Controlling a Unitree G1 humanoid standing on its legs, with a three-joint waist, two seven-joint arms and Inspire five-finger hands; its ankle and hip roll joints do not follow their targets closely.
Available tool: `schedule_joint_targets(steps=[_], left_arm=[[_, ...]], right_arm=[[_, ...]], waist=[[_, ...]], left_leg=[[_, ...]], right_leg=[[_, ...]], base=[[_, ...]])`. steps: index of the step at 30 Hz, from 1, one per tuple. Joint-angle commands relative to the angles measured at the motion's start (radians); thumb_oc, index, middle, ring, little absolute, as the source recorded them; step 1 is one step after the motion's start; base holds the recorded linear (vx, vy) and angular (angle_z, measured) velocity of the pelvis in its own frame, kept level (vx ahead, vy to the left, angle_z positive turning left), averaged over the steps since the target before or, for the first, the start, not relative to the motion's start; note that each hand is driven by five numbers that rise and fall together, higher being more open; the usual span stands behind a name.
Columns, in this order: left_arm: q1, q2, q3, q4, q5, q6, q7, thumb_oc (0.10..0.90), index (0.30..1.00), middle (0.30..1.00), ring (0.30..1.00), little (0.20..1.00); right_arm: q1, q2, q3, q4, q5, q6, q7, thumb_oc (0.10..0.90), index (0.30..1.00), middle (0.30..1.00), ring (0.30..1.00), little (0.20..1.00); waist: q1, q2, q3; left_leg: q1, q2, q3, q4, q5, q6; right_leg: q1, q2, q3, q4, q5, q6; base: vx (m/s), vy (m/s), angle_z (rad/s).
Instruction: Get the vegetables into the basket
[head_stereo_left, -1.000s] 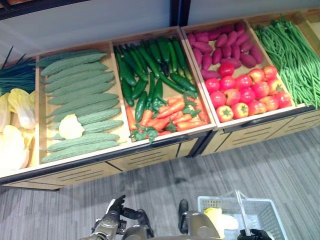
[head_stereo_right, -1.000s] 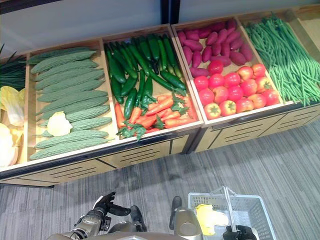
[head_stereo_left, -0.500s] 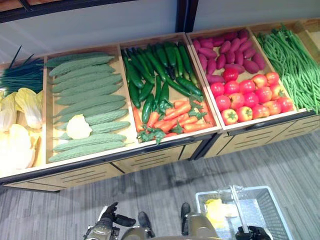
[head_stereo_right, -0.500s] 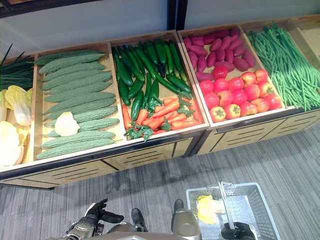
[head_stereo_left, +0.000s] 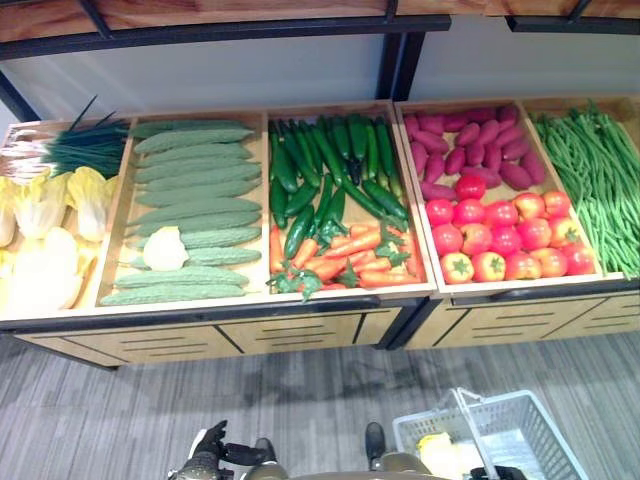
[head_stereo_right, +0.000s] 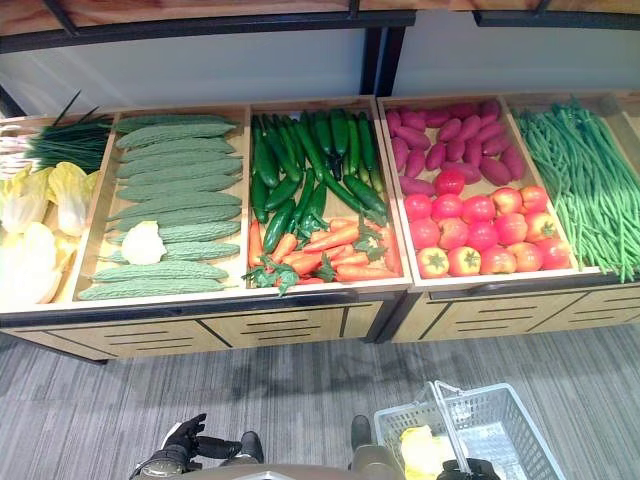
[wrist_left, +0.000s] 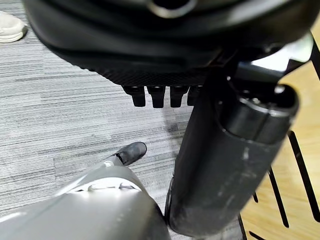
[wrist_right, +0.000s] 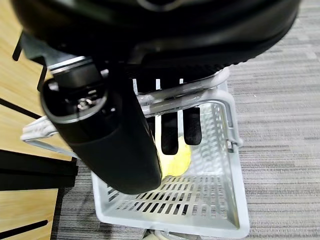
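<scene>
One pale-yellow vegetable (head_stereo_right: 420, 450) in white basket (head_stereo_right: 520, 425)

A long wooden counter (head_stereo_right: 300, 325) carries side-by-side bins: pale cabbages (head_stereo_right: 30, 262) and green onions (head_stereo_right: 70, 145) at the far left, then bitter gourds (head_stereo_right: 165, 195) with one cabbage piece (head_stereo_right: 143, 243) among them, then cucumbers (head_stereo_right: 310, 155) above carrots (head_stereo_right: 335, 250), then sweet potatoes (head_stereo_right: 455, 140) above tomatoes (head_stereo_right: 475, 230), then green beans (head_stereo_right: 585, 185). Below is grey striped floor (head_stereo_right: 250, 395).

Left hand (head_stereo_right: 182, 443) hangs relaxed; right hand's (wrist_right: 125, 125) fingers (wrist_right: 170, 132) curl round a handle (wrist_right: 175, 97).
</scene>
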Motion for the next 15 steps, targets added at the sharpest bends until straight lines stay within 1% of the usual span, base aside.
schedule_joint_targets(steps=[1, 4, 9, 10, 11, 12, 13, 14, 15], left_arm=[[-0.033, 0.056, 0.058, 0.047, 0.023, -0.004, 0.053, 0.900, 1.000, 1.000, 1.000, 1.000], [-0.029, 0.053, 0.068, 0.046, 0.016, -0.006, 0.059, 0.900, 1.000, 1.000, 1.000, 1.000], [-0.017, 0.085, 0.151, 0.044, -0.039, -0.028, 0.130, 0.900, 1.000, 1.000, 1.000, 1.000], [-0.017, 0.103, 0.201, 0.047, -0.071, -0.036, 0.178, 0.900, 1.000, 1.000, 1.000, 1.000], [-0.015, 0.130, 0.278, 0.059, -0.113, -0.051, 0.248, 0.900, 1.000, 1.000, 1.000, 1.000], [-0.014, 0.130, 0.279, 0.058, -0.113, -0.051, 0.248, 0.900, 1.000, 1.000, 1.000, 1.000], [-0.013, 0.148, 0.331, 0.075, -0.138, -0.051, 0.285, 0.900, 1.000, 1.000, 1.000, 1.000], [-0.013, 0.148, 0.331, 0.075, -0.138, -0.051, 0.285, 0.900, 1.000, 1.000, 1.000, 1.000], [0.001, 0.238, 0.464, 0.106, -0.158, -0.056, 0.394, 0.900, 1.000, 1.000, 1.000, 1.000]], right_arm=[[0.000, 0.004, 0.007, -0.005, -0.018, -0.033, -0.014, 0.400, 0.300, 0.300, 0.300, 0.300], [-0.001, 0.004, 0.006, 0.000, -0.021, -0.032, -0.015, 0.400, 0.300, 0.300, 0.300, 0.300], [0.010, 0.004, -0.006, 0.018, -0.030, -0.038, -0.030, 0.400, 0.300, 0.300, 0.300, 0.300], [0.012, 0.005, -0.009, 0.022, -0.032, -0.041, -0.036, 0.400, 0.300, 0.300, 0.300, 0.300], [0.018, 0.009, -0.012, 0.025, -0.039, -0.046, -0.046, 0.400, 0.300, 0.300, 0.300, 0.300], [0.018, 0.009, -0.011, 0.025, -0.039, -0.046, -0.046, 0.400, 0.300, 0.300, 0.300, 0.300], [0.020, 0.012, -0.011, 0.027, -0.045, -0.047, -0.051, 0.400, 0.300, 0.300, 0.300, 0.300], [0.020, 0.012, -0.011, 0.027, -0.045, -0.047, -0.051, 0.400, 0.300, 0.300, 0.300, 0.300], [0.030, 0.017, 0.000, 0.017, -0.075, -0.055, -0.070, 0.400, 0.300, 0.300, 0.300, 0.300]], waist=[[-0.007, -0.070, 0.023], [-0.006, -0.066, 0.015], [0.000, -0.064, 0.003], [0.003, -0.063, -0.001], [0.003, -0.064, -0.007], [0.002, -0.065, -0.007], [0.002, -0.065, -0.012], [0.002, -0.066, -0.011], [-0.002, -0.067, -0.024]], left_leg=[[-0.005, -0.039, 0.029, -0.040, 0.060, -0.026], [-0.002, -0.037, 0.037, -0.040, 0.060, -0.029], [0.021, -0.039, 0.032, -0.040, 0.055, -0.030], [0.023, -0.040, 0.031, -0.040, 0.052, -0.031], [0.027, -0.041, 0.032, -0.040, 0.049, -0.033], [0.028, -0.041, 0.032, -0.040, 0.049, -0.033], [0.030, -0.042, 0.034, -0.040, 0.046, -0.034], [0.031, -0.042, 0.034, -0.040, 0.046, -0.034], [0.041, -0.040, 0.045, -0.040, 0.042, -0.042]], right_leg=[[0.059, -0.092, -0.029, -0.046, 0.039, 0.081], [0.062, -0.095, -0.028, -0.059, 0.043, 0.082], [0.076, -0.101, -0.037, -0.045, 0.040, 0.080], [0.079, -0.102, -0.039, -0.047, 0.040, 0.081], [0.083, -0.104, -0.044, -0.049, 0.041, 0.083], [0.084, -0.104, -0.044, -0.049, 0.041, 0.083], [0.085, -0.105, -0.044, -0.051, 0.042, 0.085], [0.085, -0.105, -0.044, -0.051, 0.042, 0.085], [0.085, -0.106, -0.042, -0.047, 0.042, 0.088]], base=[[0.00, 0.000, 0.00], [0.00, -0.005, -0.01], [0.00, -0.003, -0.01], [0.03, 0.006, 0.03], [0.00, 0.000, 0.00], [0.00, 0.000, 0.00], [0.00, 0.000, 0.00], [0.05, 0.018, 0.01], [0.04, 0.016, -0.01]])
